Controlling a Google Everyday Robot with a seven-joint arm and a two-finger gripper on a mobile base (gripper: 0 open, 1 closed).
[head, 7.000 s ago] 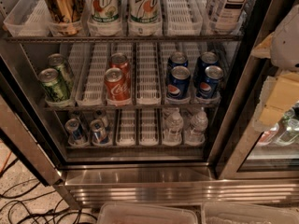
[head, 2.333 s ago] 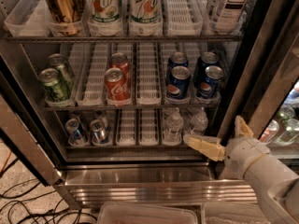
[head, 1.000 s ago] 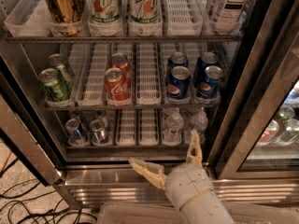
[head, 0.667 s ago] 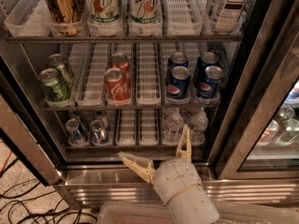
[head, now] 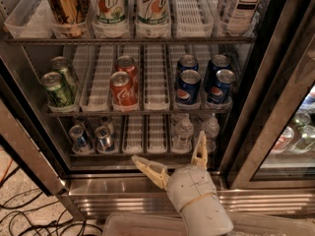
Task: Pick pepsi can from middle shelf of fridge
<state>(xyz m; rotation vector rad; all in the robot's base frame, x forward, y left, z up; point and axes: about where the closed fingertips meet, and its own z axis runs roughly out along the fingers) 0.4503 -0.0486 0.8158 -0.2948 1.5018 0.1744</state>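
Below the middle shelf: gripper low at the fridge sill.
Camera view: the fingers are spread wide apart and hold nothing, in front of the bottom rack's water bottles. The pepsi can stands upright at the front right of the middle shelf, one of four alike, right of the red Coca-Cola can.

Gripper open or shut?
Open. The gripper, low in front of the fridge, has its fingers spread wide apart.
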